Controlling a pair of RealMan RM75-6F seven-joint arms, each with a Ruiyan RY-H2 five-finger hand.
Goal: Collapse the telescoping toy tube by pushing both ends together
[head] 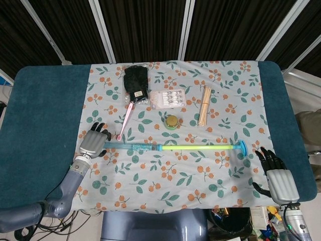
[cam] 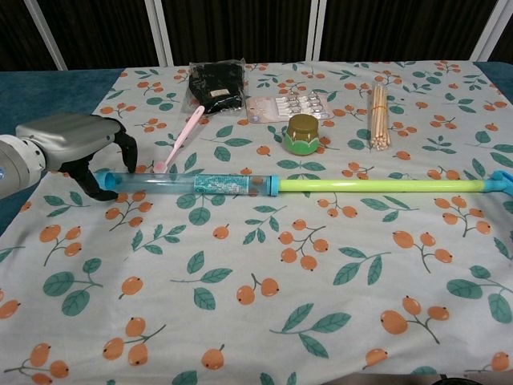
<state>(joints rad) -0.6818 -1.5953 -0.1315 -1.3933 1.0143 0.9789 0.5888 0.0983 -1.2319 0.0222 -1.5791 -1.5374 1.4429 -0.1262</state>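
The toy tube (head: 173,147) lies fully extended across the floral cloth, left to right. Its clear blue section (cam: 192,184) is on the left, its thin yellow-green rod (cam: 377,186) on the right, ending in a blue cap (head: 242,147). My left hand (cam: 76,148) is cupped at the tube's left end (cam: 102,179), fingers arched above it and thumb below; I see no firm grip. My right hand (head: 276,175) hovers near the table's front right corner with fingers spread, holding nothing, a short way right of the cap.
A pink toothbrush (cam: 180,140) lies just behind the tube's left part. A small gold-lidded jar (cam: 303,133) stands behind its middle. Further back are a black pouch (head: 136,83), a blister pack (head: 169,98) and a bundle of wooden sticks (head: 204,105).
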